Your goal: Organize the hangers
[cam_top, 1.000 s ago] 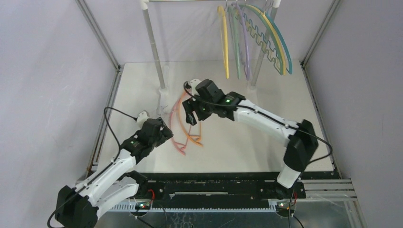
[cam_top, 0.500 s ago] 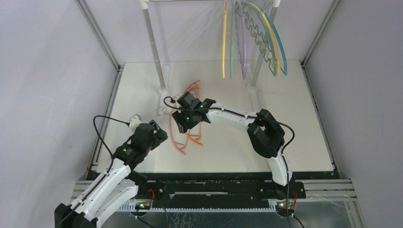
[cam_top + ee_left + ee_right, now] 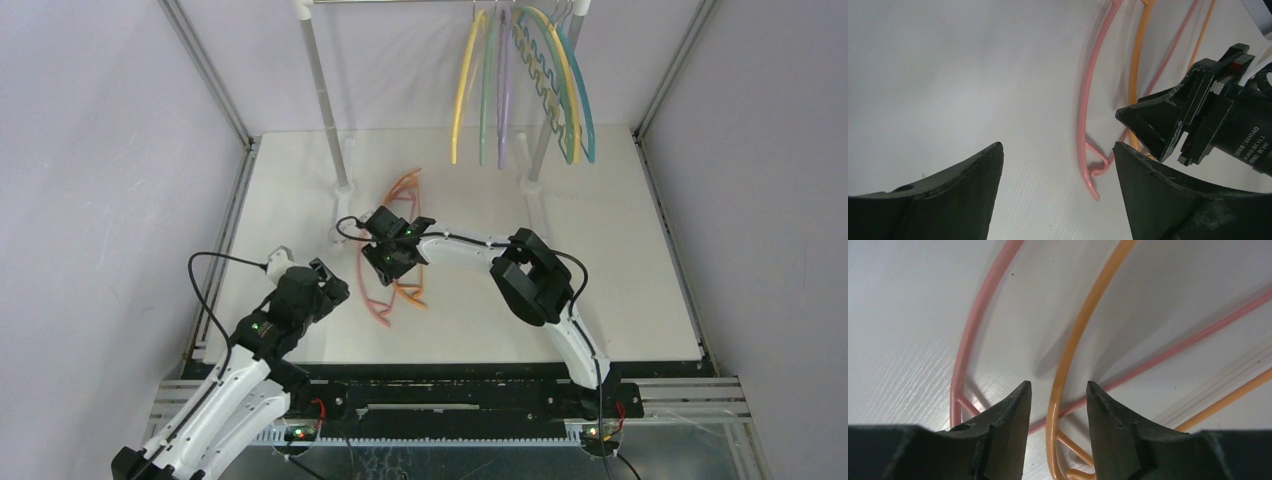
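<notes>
An orange hanger (image 3: 404,184) and a pink hanger (image 3: 373,306) lie overlapped on the white table. My right gripper (image 3: 393,263) is low over them. In the right wrist view it (image 3: 1058,390) is open, and the orange bar (image 3: 1064,367) runs between its fingers with a gap on each side. The pink bar (image 3: 973,325) lies to the left. My left gripper (image 3: 335,291) is open and empty, just left of the pink hanger's end (image 3: 1082,115). Yellow (image 3: 461,95), green (image 3: 484,95), lilac (image 3: 502,95), wavy (image 3: 548,85) and teal (image 3: 586,105) hangers hang on the rail.
The rail frame's left post (image 3: 326,105) and right post (image 3: 538,160) stand on the table at the back, with only the left post's foot near the lying hangers. Metal enclosure struts (image 3: 205,70) run along both sides. The right gripper's body (image 3: 1198,120) shows in the left wrist view.
My right gripper has moved left and down onto the lying hangers, with its arm folding in. My left arm has drawn back toward the near left. The hung hangers have swung.
</notes>
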`<state>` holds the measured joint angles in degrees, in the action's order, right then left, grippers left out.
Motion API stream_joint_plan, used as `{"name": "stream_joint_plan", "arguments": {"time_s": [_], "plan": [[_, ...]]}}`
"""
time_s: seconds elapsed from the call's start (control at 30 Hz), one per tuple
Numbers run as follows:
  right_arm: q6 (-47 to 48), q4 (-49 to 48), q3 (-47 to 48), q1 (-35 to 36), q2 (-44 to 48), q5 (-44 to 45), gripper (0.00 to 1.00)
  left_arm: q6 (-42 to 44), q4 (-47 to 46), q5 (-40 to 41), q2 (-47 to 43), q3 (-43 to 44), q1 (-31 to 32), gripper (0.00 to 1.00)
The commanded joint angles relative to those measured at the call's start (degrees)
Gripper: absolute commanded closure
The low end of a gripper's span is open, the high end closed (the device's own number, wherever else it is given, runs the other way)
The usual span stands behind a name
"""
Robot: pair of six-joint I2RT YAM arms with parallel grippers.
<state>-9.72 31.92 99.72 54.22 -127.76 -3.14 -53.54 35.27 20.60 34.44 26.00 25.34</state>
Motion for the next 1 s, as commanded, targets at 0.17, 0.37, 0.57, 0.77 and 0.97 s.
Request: {"name": "stream_joint_plan", "arguments": {"time_s": [0.17,0.37,0.57,0.77,0.97], "plan": [[-0.82,-1.2,-0.88,1.32,1.16,6.02,0.84,1.91,1.92,0.32,-2.55,-0.14,-1.0,0.14],[-3.49,-2.04,-0.5,-0.13,7.12,1.99,1.0,3.23,1.43,-0.02,-3.15,-0.34,-1.5,0.14],[-6.48,-0.47,6.8,-1.88,13.86,-0.6,1.0,4.67,1.12,-0.12,-4.81,-0.59,-1.53,0.14],[-15.27,-5.59,9.42,-3.09,19.48,-1.51,1.0,5.91,2.02,-0.03,-7.05,-0.35,-1.62,0.14],[-19.6,-9.77,9.77,-2.34,22.25,0.41,1.0,7.1,3.08,-0.06,-9.13,-0.29,-1.66,0.14]]}}
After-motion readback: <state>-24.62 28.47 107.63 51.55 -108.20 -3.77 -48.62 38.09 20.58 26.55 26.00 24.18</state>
